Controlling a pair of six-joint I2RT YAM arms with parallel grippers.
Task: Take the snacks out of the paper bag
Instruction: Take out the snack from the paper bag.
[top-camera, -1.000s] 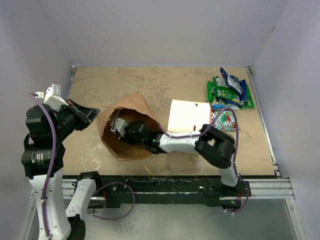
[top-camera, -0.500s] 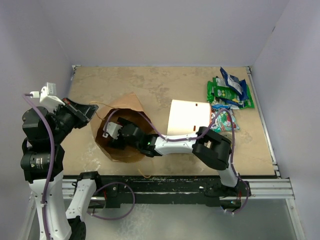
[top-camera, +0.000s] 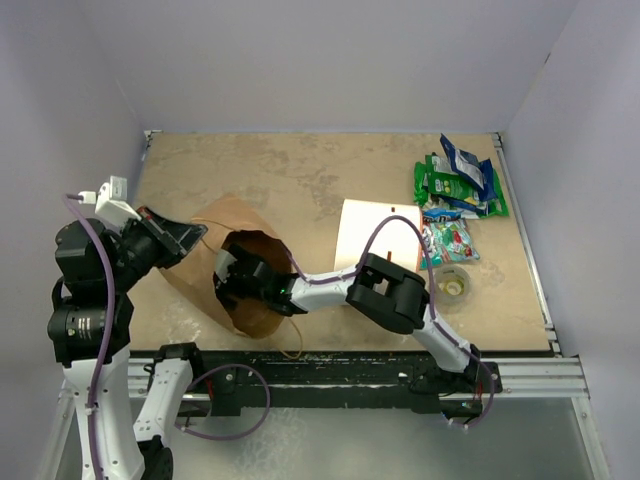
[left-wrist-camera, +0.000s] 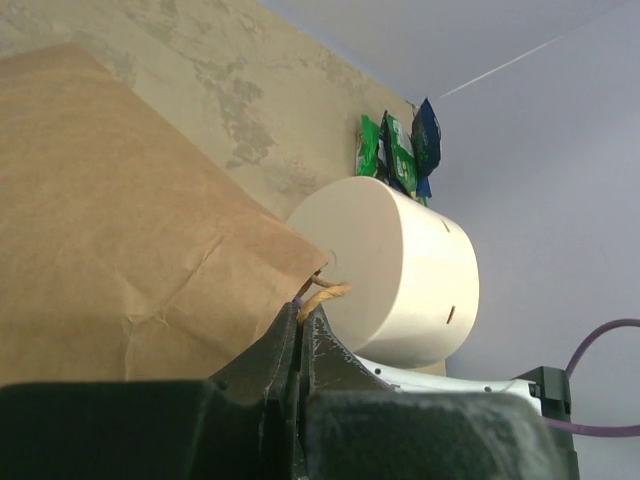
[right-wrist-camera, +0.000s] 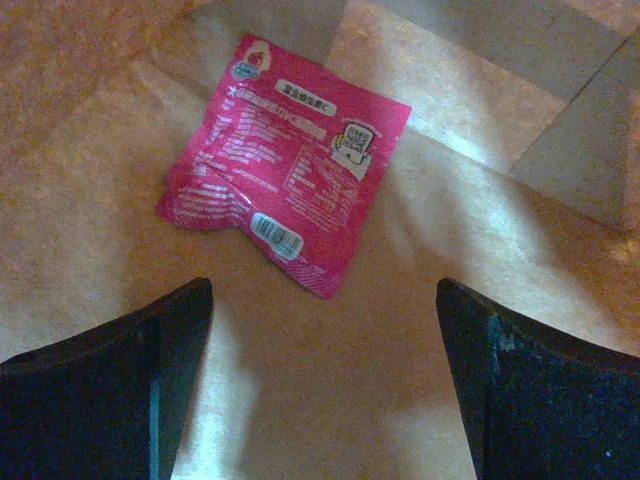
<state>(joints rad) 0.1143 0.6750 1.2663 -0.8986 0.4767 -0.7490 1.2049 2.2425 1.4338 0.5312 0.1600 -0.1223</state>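
Right wrist view: I record the right gripper (right-wrist-camera: 322, 335) inside the paper bag (right-wrist-camera: 90, 90), its fingers spread wide with nothing between them. A pink packet (right-wrist-camera: 285, 160) lies flat on the bag's inner paper just ahead, printed back face up. Its nearest corner reaches in between the two fingertips, and the packet is apart from both.

From the top external view, the right arm stretches leftward across the table (top-camera: 300, 170) into the bag's dark mouth. The gripper itself is visible there.

The left gripper (left-wrist-camera: 301, 325) is pressed closed on the bag's twisted handle (left-wrist-camera: 322, 292). In the top view it holds the bag on its left side.

A white cylinder (top-camera: 375, 235) stands just right of the bag. Well beyond it, green and blue packets (top-camera: 458, 185) lie piled near the table's far right corner. A red-silver packet (top-camera: 448, 240) lies just in front of that pile. A clear tape roll (top-camera: 452, 287) sits nearer the arm bases.
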